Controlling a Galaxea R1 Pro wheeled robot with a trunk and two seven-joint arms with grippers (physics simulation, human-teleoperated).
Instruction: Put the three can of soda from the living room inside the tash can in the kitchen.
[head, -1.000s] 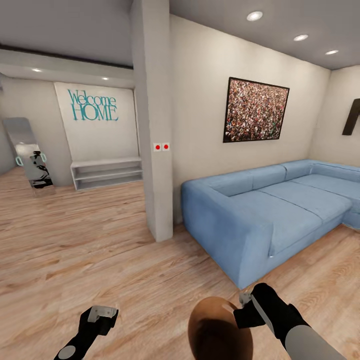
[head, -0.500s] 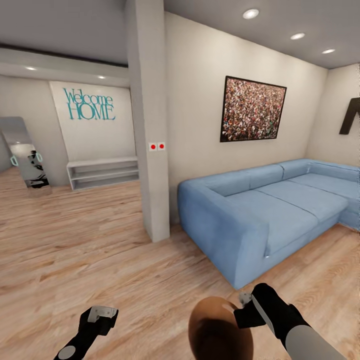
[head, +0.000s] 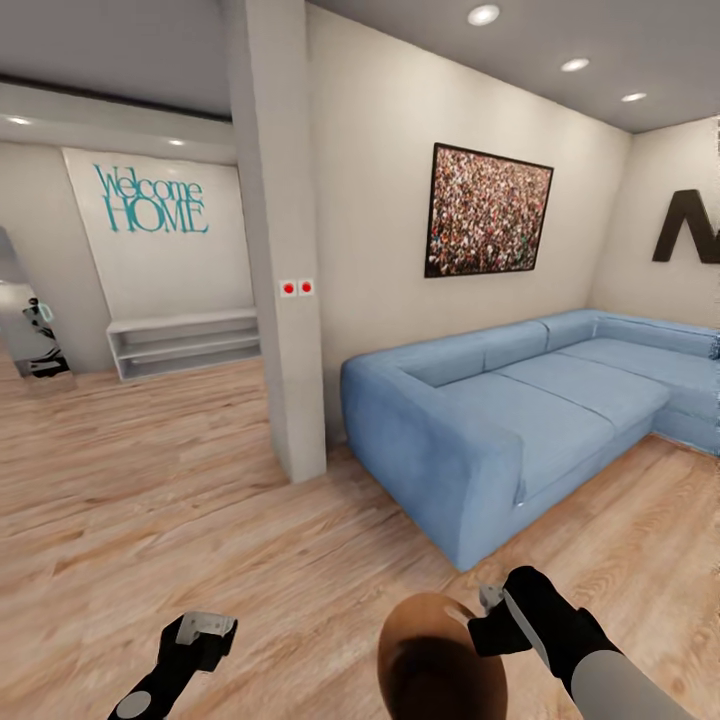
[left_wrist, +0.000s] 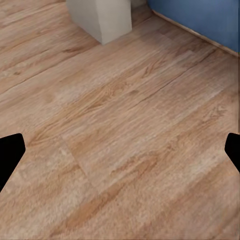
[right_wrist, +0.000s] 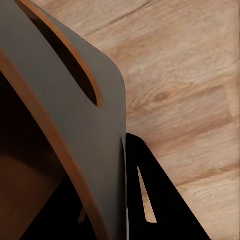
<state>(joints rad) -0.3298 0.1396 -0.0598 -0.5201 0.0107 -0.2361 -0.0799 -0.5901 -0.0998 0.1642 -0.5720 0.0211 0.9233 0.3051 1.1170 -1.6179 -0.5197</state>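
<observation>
While the robot is rolling over a light wood floor, the scene is reading like this:

Trash can: the tash can is hanging low in the head view, just in front of the robot, with its brown mouth facing the camera; it is being carried at its rim by the right arm.
Inside the bin: the brown interior is showing dark and shadowed in the head view, and I cannot tell whether anything is lying in it.
Right gripper: the right gripper is sitting clamped on the bin's rim; in the right wrist view one black finger is pressing against the grey outer wall, beside the brown edge of the rim.
Left gripper: the left gripper is hovering over bare floor with its two dark fingertips standing wide apart and holding nothing.
Room: a blue corner sofa is standing against the pale wall to the right, under a framed speckled picture.
Pillar: a white pillar with two red buttons is rising just beside the sofa's near end.
Far wall: teal lettering reading "Welcome HOME" is showing above a low white shelf.
</observation>
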